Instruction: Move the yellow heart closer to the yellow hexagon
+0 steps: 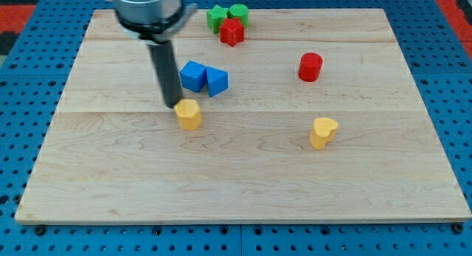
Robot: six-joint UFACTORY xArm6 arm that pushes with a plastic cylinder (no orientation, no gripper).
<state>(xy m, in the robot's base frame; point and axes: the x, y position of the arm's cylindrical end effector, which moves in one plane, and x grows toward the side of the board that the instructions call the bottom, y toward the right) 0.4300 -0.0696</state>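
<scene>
Yellow heart [323, 131] sits on the wooden board [243, 189] toward the view's right, well apart from the yellow hexagon [189, 113], which lies left of centre. My tip [171, 105], a plain rod end with nothing that spreads or pinches, stands just beside the hexagon's upper left edge; whether it touches cannot be told. Two blue blocks, a blue cube [193, 75] and a blue wedge-like block [217, 81], touch each other just above the hexagon. A red cylinder [310, 66] stands above the heart. Near the view's top, a green star-like block [217, 18], a green cylinder [238, 13] and a red star-like block [231, 32] cluster together.
</scene>
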